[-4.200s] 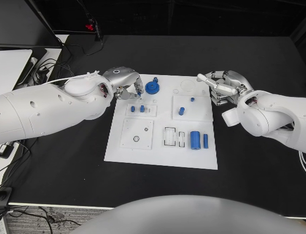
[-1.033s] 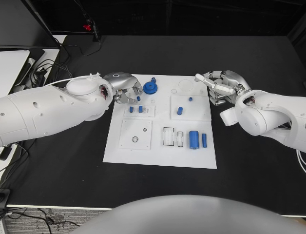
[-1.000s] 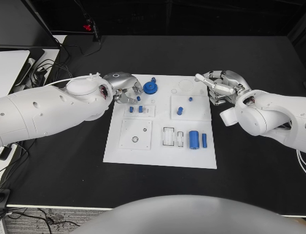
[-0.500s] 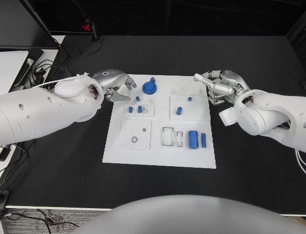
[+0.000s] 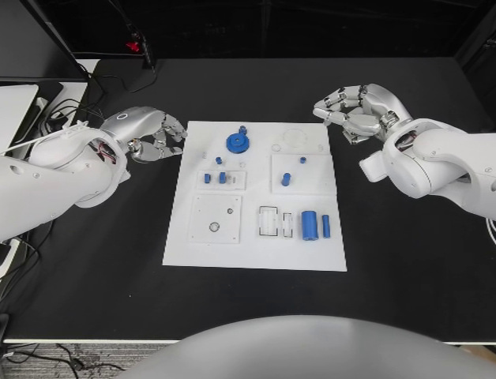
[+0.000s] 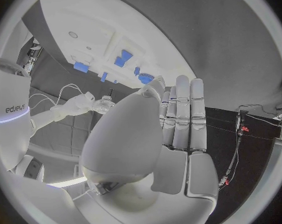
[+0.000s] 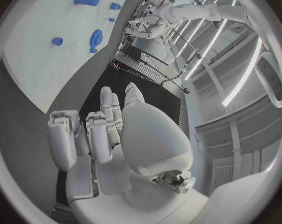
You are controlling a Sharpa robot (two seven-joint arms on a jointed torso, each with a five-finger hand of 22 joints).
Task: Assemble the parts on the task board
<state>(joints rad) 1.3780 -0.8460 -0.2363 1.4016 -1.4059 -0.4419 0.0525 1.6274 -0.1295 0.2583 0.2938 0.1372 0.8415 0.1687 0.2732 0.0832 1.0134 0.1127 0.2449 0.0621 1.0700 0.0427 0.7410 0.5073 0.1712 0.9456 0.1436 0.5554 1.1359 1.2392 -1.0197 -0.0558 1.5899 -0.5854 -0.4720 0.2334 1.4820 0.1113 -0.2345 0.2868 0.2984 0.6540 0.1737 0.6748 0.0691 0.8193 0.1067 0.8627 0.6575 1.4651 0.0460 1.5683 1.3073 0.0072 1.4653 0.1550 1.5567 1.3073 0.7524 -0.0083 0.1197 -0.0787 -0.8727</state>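
Black table (image 5: 430,268) holds the task board (image 5: 253,253) mid-frame. Left hand (image 5: 148,136) sits beside its upper left edge, right hand (image 5: 358,110) upper right; both curled, holding nothing.

The robot's white body (image 6: 16,109) bears small grey lettering reading roughly "edjey".

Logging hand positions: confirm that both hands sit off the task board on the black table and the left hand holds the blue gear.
Not quite. The head view shows the left hand holding nothing; the blue gear lies on the task board. Both hands, including the right hand, are indeed off the board.
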